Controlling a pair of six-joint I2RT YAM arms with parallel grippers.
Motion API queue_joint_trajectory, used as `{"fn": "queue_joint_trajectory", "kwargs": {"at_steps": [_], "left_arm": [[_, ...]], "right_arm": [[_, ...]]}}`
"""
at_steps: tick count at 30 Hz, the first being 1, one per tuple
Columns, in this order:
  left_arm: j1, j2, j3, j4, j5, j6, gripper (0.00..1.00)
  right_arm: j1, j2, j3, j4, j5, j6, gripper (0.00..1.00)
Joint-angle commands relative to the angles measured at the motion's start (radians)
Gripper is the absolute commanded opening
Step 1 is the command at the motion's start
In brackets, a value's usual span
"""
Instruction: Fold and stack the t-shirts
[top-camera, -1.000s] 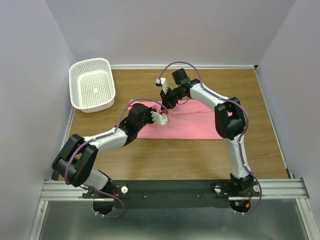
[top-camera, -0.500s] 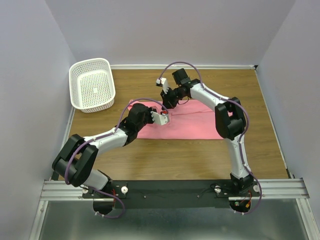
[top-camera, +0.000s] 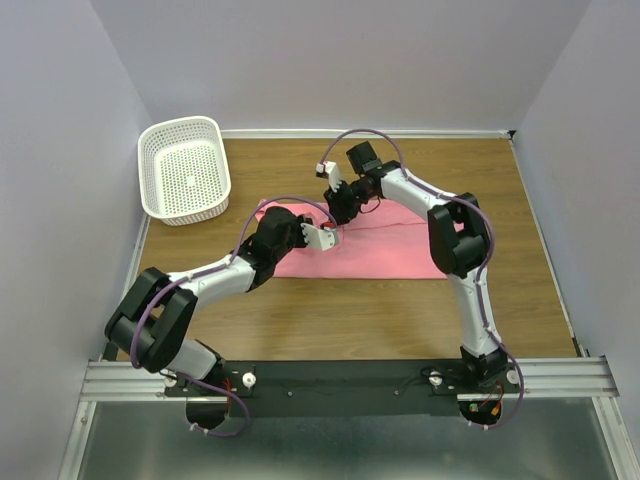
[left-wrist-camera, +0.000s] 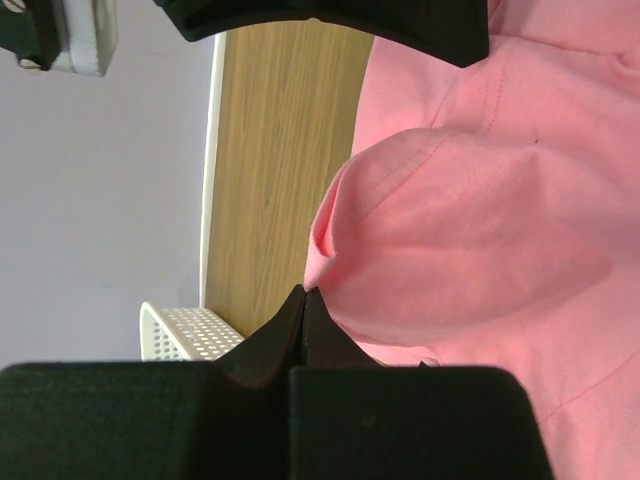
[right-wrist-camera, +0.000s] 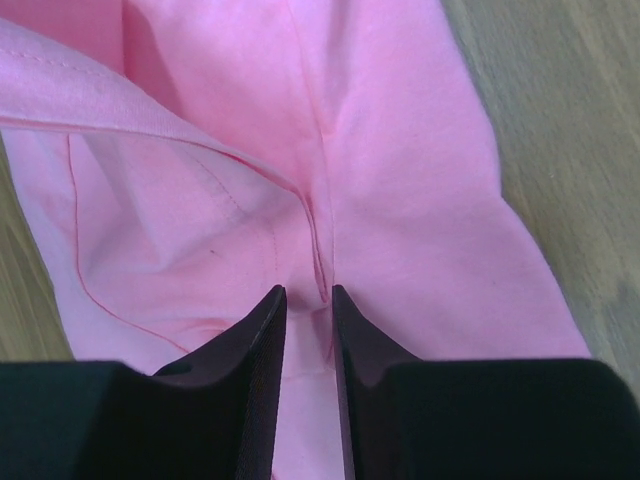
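A salmon-pink t-shirt (top-camera: 385, 245) lies partly folded across the middle of the wooden table. My left gripper (top-camera: 327, 236) is raised over the shirt's left part, and in the left wrist view it (left-wrist-camera: 303, 292) is shut on the edge of a raised fold of the t-shirt (left-wrist-camera: 470, 230). Just behind it, my right gripper (top-camera: 340, 205) points down onto the shirt's inner part. In the right wrist view this gripper (right-wrist-camera: 308, 290) is open a little. A seamed crease of the t-shirt (right-wrist-camera: 390, 190) runs into the gap between its fingers, and the cloth lies loose there.
A white perforated basket (top-camera: 180, 124) stands at the table's far left corner and shows in the left wrist view too (left-wrist-camera: 185, 330). Pale walls close in the table on three sides. Bare wood (top-camera: 350, 310) lies between the shirt and the arm bases.
My right gripper's jaws have parted from shut to slightly open over the shirt's crease, and its wrist shifted a touch. The left gripper and the shirt stayed where they were.
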Motion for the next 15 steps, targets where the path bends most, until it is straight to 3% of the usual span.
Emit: {"fn": "queue_joint_trajectory", "kwargs": {"at_steps": [1, 6, 11, 15], "left_arm": [[0.005, 0.018, 0.024, -0.006, -0.006, -0.018, 0.0], [0.003, 0.024, 0.027, -0.006, -0.005, -0.018, 0.0], [0.005, 0.026, 0.028, -0.006, -0.003, -0.021, 0.0], [0.003, 0.026, 0.028, -0.006, -0.006, -0.018, 0.0]], "right_arm": [[-0.003, 0.037, 0.02, -0.037, -0.001, 0.001, 0.33], [-0.003, 0.043, 0.026, -0.041, -0.009, -0.001, 0.29], [-0.003, 0.023, 0.025, -0.044, -0.021, -0.007, 0.0], [-0.004, -0.015, 0.026, -0.043, -0.006, -0.015, 0.01]]}}
